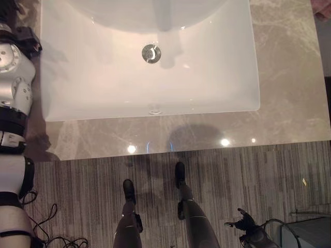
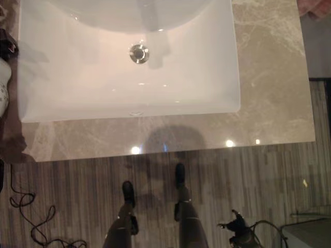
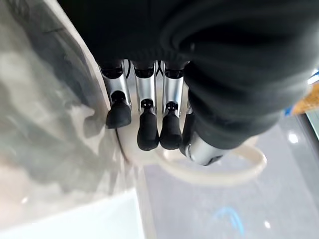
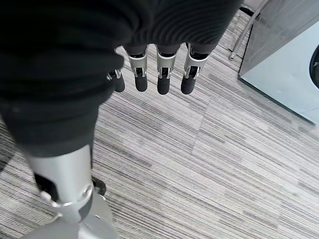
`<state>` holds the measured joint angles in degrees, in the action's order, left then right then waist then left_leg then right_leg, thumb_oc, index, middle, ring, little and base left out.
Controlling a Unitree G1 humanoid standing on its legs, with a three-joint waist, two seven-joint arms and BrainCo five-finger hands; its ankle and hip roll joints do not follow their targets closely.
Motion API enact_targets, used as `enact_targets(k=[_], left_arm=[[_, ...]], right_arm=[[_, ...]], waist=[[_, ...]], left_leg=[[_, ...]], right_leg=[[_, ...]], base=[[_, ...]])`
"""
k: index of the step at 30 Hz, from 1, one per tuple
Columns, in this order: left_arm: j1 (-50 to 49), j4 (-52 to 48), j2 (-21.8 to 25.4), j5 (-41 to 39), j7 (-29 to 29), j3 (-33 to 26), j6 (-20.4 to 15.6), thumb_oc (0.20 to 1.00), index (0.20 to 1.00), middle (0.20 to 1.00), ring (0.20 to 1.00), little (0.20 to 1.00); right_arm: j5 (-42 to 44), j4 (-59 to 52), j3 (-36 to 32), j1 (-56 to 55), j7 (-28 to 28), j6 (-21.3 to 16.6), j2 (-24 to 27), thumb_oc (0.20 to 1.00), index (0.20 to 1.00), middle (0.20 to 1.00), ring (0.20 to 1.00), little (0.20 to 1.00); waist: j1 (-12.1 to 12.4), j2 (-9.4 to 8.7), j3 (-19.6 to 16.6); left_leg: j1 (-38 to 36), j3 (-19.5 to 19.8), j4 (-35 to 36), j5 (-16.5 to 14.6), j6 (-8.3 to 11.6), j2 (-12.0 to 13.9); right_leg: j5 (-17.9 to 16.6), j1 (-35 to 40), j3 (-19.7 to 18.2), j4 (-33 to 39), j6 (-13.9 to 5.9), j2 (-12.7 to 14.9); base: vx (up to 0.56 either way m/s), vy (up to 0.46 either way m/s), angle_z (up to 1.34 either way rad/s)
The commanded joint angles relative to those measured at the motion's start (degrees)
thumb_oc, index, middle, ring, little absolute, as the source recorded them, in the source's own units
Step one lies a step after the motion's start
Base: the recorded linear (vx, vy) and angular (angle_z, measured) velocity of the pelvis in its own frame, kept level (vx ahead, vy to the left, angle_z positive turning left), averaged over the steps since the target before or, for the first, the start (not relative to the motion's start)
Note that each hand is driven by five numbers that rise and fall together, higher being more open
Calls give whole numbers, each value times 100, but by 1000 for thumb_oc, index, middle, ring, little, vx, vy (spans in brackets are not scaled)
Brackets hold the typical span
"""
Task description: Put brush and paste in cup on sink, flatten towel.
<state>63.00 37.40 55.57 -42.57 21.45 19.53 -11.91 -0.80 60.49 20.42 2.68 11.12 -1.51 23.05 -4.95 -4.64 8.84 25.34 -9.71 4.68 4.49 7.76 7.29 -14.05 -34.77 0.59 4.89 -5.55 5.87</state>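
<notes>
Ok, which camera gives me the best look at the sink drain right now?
The left eye view: the drain sits unobstructed in the white basin, near the top centre. The right eye view shows it just as plainly, shifted slightly left. The left wrist view looks along the left hand and the right wrist view faces the floor.

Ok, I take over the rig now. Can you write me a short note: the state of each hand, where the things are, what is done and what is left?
Left hand: nearly closed, most likely holding nothing, at the marble counter beside the sink. A cream curved rim lies just past its fingers; I cannot tell what it is.
Right hand: open, holding nothing, hanging low over the floor.
Things: a pinkish thing at the counter's far right corner may be the towel; cannot tell.
Done: nothing I can confirm.
Left: brush and paste into the cup, towel flattened.
</notes>
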Motion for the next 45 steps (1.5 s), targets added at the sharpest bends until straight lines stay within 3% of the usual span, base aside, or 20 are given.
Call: enact_targets(k=[1,9,15,23,24,27,28,29,30,31,32,34,39,41,45], left_arm=[[-834,7,-338,126,-90,28,70,200,200,200,200,200],[-2897,-1367,-620,395,-526,-910,-22,200,200,200,200,200],[-4206,-2329,-981,665,-742,-1555,-35,200,200,200,200,200],[-4162,-2439,-1859,920,-904,-1130,79,200,200,200,200,200],[-4230,-2580,-2166,908,-883,-1073,48,200,200,200,200,200],[-4396,-2763,-2376,993,-929,-1093,68,200,200,200,200,200],[-4437,-2768,-2409,995,-917,-1066,48,200,200,200,200,200],[-4437,-2768,-2409,995,-917,-1066,48,200,200,200,200,200],[-4588,-2829,-2402,1037,-902,-1206,28,200,200,200,200,200],[-4704,-2883,-2426,1091,-998,-1311,84,200,200,200,200,200],[-4739,-2868,-2444,1032,-997,-1328,70,200,200,200,200,200],[-5066,-3060,-2479,974,-966,-1675,15,200,200,200,200,200],[-5535,-3325,-2640,1034,-1071,-1908,40,200,200,200,200,200],[-5589,-3354,-2768,1035,-1105,-1873,31,200,200,200,200,200],[-5569,-3375,-2883,1118,-1162,-1807,41,200,200,200,200,200]], right_arm=[[1,90,-37,-17,61,46,213,1000,1000,1000,1000,1000],[-495,289,-250,-215,-159,119,195,1000,1000,1000,1000,1000],[-709,310,-525,-366,-275,107,181,1000,1000,1000,1000,1000],[-646,428,-677,-588,-378,102,-22,1000,1000,1000,1000,1000],[-629,394,-704,-584,-331,109,-66,1000,1000,1000,1000,1000],[-596,386,-659,-499,-293,81,-128,1000,1000,1000,1000,1000],[-561,355,-608,-489,-273,49,-145,1000,1000,1000,1000,1000],[-561,356,-608,-489,-273,49,-145,1000,1000,1000,1000,1000],[-663,337,-516,-530,-279,10,-178,1000,1000,1000,1000,1000],[-719,297,-407,-568,-303,20,-203,1000,1000,1000,1000,1000],[-757,275,-325,-596,-309,6,-209,1000,1000,1000,1000,1000],[-905,447,-249,-608,-370,32,-200,1000,1000,1000,1000,1000],[-1001,637,-339,-624,-396,52,-30,1000,1000,1000,1000,1000],[-897,746,-574,-662,-333,44,154,1000,1000,1000,1000,1000],[-810,839,-770,-755,-296,41,316,1000,1000,1000,1000,1000]], waist=[[-46,68,120],[117,88,-51],[161,161,-399],[293,291,-662],[331,365,-645],[399,455,-615],[373,460,-596],[373,460,-594],[520,387,-565],[476,371,-581],[428,338,-590],[401,285,-586],[284,221,-574],[210,181,-485],[173,118,-322]], left_leg=[[-43,717,32,176,-177,-95],[-1390,607,32,-124,-237,-180],[-2022,632,32,-332,-418,-344],[-2444,738,19,-528,-653,-616],[-2483,755,30,-517,-697,-626],[-2515,733,32,-501,-691,-545],[-2512,769,32,-480,-690,-528],[-2514,769,32,-481,-690,-528],[-2545,722,32,-456,-636,-490],[-2514,778,32,-380,-572,-454],[-2509,798,32,-347,-531,-382],[-2607,743,32,-334,-454,-237],[-2626,667,-311,-383,-377,-71],[-2385,702,-970,-429,-309,-38],[-1670,861,-2272,-114,-210,-137]], right_leg=[[512,894,25,11,-649,355],[753,2189,195,11,-584,453],[859,2794,218,-63,-619,600],[1082,3158,335,-496,-697,853],[1127,3036,320,-879,-728,854],[1396,2931,294,-1051,-627,576],[1492,2911,125,-966,-483,308],[1492,2913,125,-966,-483,307],[1382,2918,460,-790,-403,287],[1424,3001,616,-739,-342,240],[1494,3048,493,-712,-261,82],[1518,3033,521,-774,-185,-30],[1626,3150,389,-796,10,-239],[1730,3268,364,-820,186,-347],[1777,3509,418,-717,378,-390]], base=[[30,-38,-14],[49,16,2],[47,93,8],[26,68,10],[-61,53,21],[-45,10,0],[-4,-28,-9],[-28,-84,-7],[-21,-151,-6],[-15,-222,-10],[18,-223,-2],[46,-208,18],[54,-201,-10],[25,-255,-1],[4,-170,11]])
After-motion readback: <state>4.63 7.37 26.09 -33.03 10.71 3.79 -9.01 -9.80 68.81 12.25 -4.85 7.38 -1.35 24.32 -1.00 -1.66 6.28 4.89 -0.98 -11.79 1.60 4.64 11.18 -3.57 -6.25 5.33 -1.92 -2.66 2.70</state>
